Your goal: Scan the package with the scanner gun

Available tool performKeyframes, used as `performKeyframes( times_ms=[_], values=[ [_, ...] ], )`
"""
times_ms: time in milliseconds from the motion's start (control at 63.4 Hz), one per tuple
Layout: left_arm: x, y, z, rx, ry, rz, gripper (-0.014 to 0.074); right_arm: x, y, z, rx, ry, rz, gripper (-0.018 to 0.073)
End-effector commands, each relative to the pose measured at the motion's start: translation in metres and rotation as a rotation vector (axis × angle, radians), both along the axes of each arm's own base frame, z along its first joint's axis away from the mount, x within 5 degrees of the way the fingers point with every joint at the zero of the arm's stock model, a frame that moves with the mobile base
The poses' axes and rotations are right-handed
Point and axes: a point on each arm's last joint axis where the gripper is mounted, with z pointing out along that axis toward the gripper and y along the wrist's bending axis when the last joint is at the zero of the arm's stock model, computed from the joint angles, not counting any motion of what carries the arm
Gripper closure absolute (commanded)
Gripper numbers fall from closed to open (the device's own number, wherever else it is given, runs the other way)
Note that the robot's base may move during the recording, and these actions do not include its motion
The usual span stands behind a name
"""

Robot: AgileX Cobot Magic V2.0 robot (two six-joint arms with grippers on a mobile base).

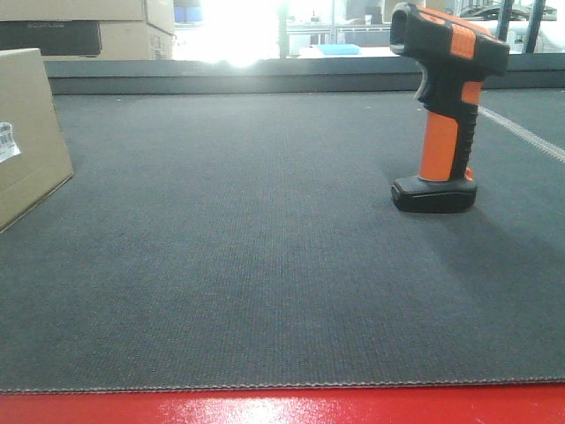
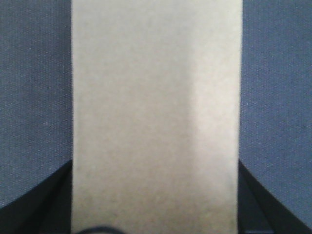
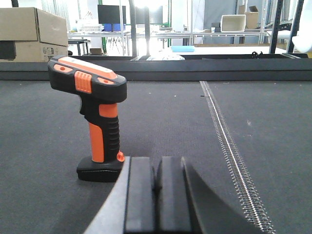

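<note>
front view: plain tan cardboard box (image 1: 26, 132) with white label at far left of dark grey mat (image 1: 265, 265); black-and-orange pistol-shaped scanner gun (image 1: 448, 115) upright on its foot at right, well apart
left wrist: left gripper (image 2: 156, 195) fingers (image 2: 39, 209) spread wide, flanking box; contact unclear
right wrist: right gripper (image 3: 157, 190) pads (image 3: 140, 195) pressed together, empty; scanner ahead-left
scanner grip: likely light, rigid, top-heavy; take ribbed orange handle (image 3: 103, 136)
box: likely stiff, light

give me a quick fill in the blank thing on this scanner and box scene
1. The scanner gun stands ____ on the mat.
2. Its handle is black and ____.
3. In the front view the package sits at the picture's ____ edge.
4. The right claw is ____ and holds nothing.
Missing words: upright, orange, left, shut.
</note>
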Motion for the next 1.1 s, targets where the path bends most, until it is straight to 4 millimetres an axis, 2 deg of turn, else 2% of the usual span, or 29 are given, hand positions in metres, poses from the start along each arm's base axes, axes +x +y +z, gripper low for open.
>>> performKeyframes(
  times_ms=[0,189,552,663,899,978,1025,1088],
  values=[
    [-0.001,0.000,0.000,-0.010,0.012,0.011,0.0514,-0.001,-0.001,0.003,-0.003,-0.023,-0.008,0.0727],
    [-0.003,0.000,0.010,-0.011,0.040,0.011,0.0514,-0.001,-0.001,0.003,-0.003,-0.023,-0.008,0.0727],
    [0.000,-0.005,0.059,-0.065,-0.021,0.007,0.0514,-0.001,-0.001,0.003,-0.003,-0.023,-0.008,0.0727],
    [-0.005,-0.006,0.070,-0.074,-0.058,0.006,0.0514,-0.001,-0.001,0.003,-0.003,-0.023,-0.008,0.0727],
    [-0.007,-0.008,0.073,-0.094,-0.069,0.004,0.0514,-0.001,-0.001,0.005,-0.003,-0.042,-0.010,0.0727],
    [-0.007,-0.011,0.073,-0.130,-0.070,0.002,0.0514,0.000,0.000,-0.003,-0.003,0.037,-0.001,0.0727],
    [-0.007,-0.013,0.074,-0.154,-0.071,0.000,0.0514,-0.002,0.001,0.000,-0.005,0.097,0.009,0.0727],
    [-0.007,-0.015,0.074,-0.180,-0.072,-0.001,0.0514,-0.004,0.001,0.012,-0.008,0.072,0.012,0.0727]
  ],
)
